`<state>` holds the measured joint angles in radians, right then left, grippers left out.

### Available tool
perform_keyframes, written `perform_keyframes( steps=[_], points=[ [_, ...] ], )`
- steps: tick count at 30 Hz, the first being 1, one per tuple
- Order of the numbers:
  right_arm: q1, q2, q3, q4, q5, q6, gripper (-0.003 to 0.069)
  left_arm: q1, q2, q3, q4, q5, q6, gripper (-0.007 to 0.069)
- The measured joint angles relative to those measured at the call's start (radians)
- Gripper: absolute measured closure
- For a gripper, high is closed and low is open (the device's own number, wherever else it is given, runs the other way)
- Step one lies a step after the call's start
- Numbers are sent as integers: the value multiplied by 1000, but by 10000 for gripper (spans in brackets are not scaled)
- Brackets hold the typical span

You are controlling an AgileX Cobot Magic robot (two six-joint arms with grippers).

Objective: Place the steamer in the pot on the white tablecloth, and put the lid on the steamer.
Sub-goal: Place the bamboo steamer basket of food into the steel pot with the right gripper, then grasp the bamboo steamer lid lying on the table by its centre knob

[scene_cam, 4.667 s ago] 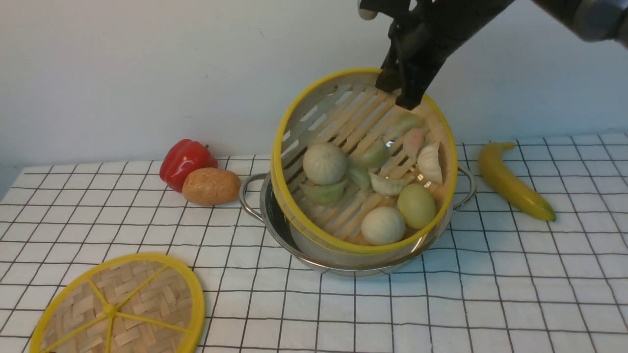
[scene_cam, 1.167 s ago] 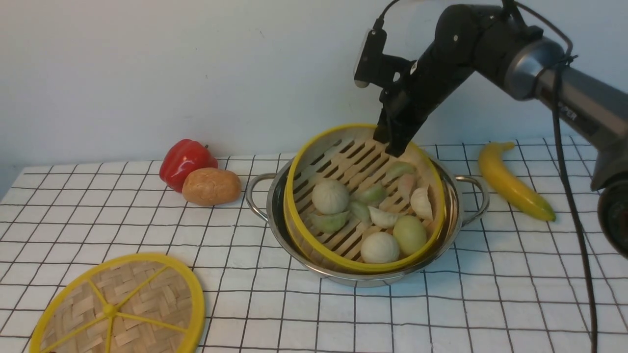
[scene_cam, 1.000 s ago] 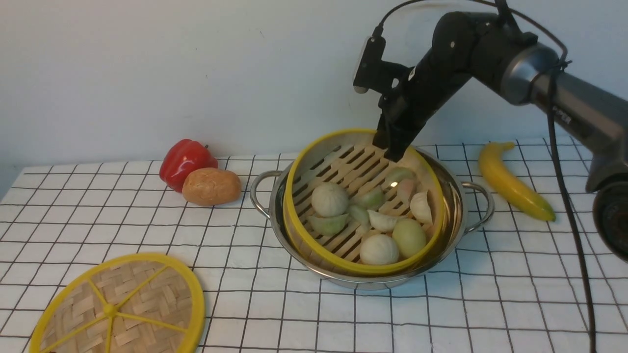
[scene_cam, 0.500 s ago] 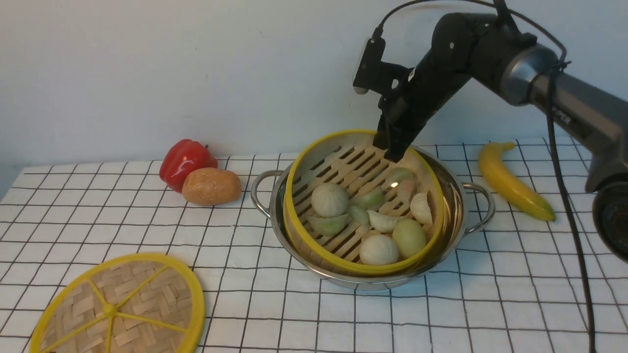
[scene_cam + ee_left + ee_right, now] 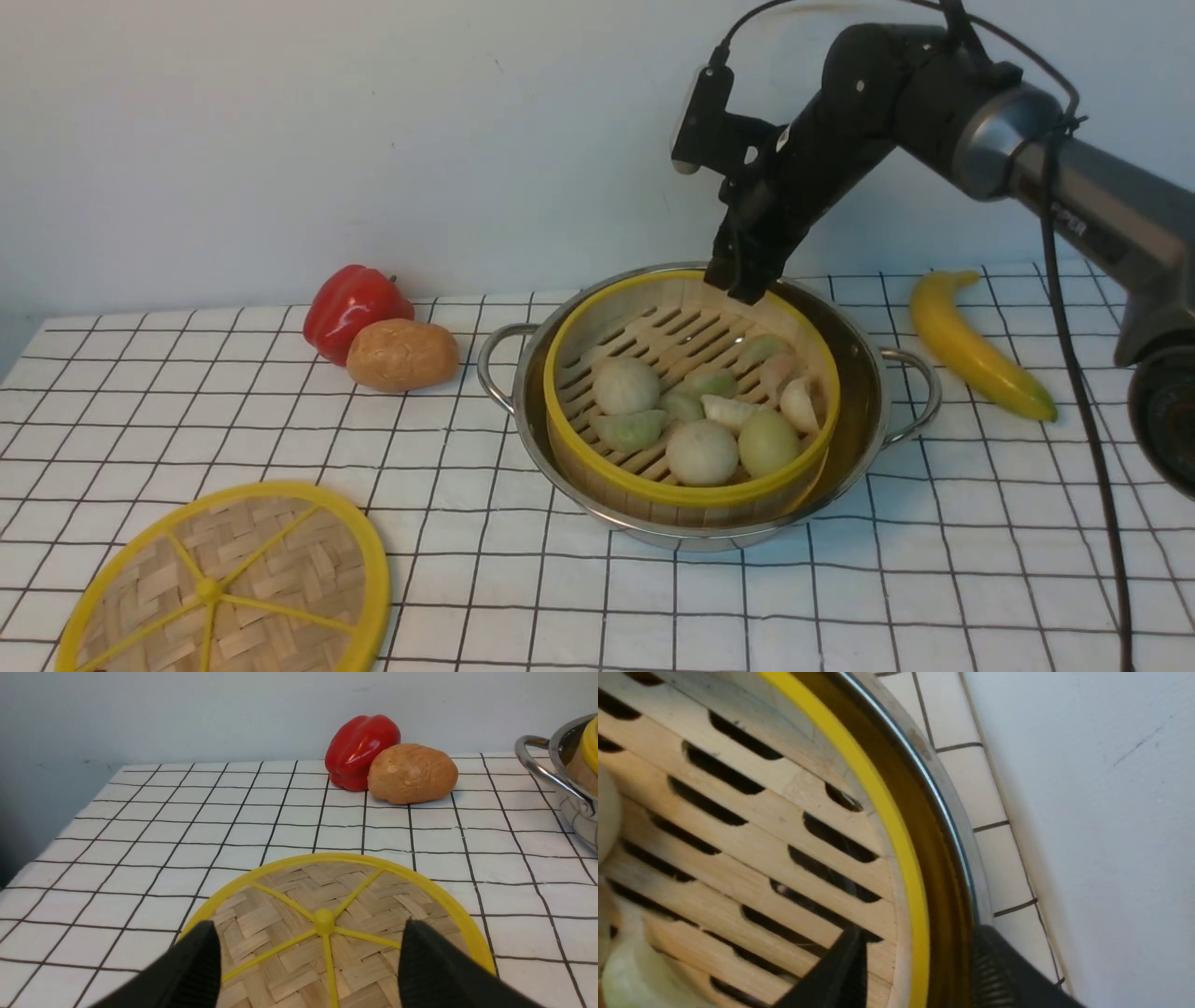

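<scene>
One of the two steps looks finished from where I stand. Nearest, at the left, the flat round woven-bamboo lid with yellow rim and spokes (image 5: pixel 224 583) lies on the white tablecloth with its thin black grid (image 5: pixel 934 579), well apart from the pot. The left gripper (image 5: pixel 309 952) is held just short of it, pointing towards it, with its black jaws spread wide, holding nothing. They do not touch the weave.

Further back, in the middle, the wide shiny steel pot with loop handles (image 5: pixel 868 401) holds the round bamboo steamer with slatted floor and yellow rim (image 5: pixel 653 341). It sits roughly level inside, with pale buns and dumplings (image 5: pixel 700 453) on the slats. At the steamer's far edge the right gripper (image 5: pixel 742 280) has its jaws parted, straddling the yellow rim with a gap on either side, so it grips nothing.

Farthest off are a red bell pepper (image 5: pixel 355 308) just beside a brown potato (image 5: pixel 401 355) at the left, and a yellow banana (image 5: pixel 971 345) at the right. What is left, I judge, is to lift the lid and set it on the steamer.
</scene>
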<state>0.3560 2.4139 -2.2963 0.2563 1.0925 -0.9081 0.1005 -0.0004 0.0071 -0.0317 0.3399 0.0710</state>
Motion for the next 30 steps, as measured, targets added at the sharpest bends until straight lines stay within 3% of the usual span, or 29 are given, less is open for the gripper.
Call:
perform_keyframes(
  steps=[10,13,18,21,30],
  points=[
    [-30,-149,0,-18,-28,24,310,0,0,0,0,0,0,151],
    [-53,-230,0,-74,-29,85,344,0,0,0,0,0,0,151],
    [-82,-364,0,-154,-29,230,496,0,0,0,0,0,0,151],
    [-99,-462,-1,-167,-34,387,652,0,0,0,0,0,0,151],
    [-99,-589,-2,-144,-39,736,671,0,0,0,0,0,0,151]
  ],
)
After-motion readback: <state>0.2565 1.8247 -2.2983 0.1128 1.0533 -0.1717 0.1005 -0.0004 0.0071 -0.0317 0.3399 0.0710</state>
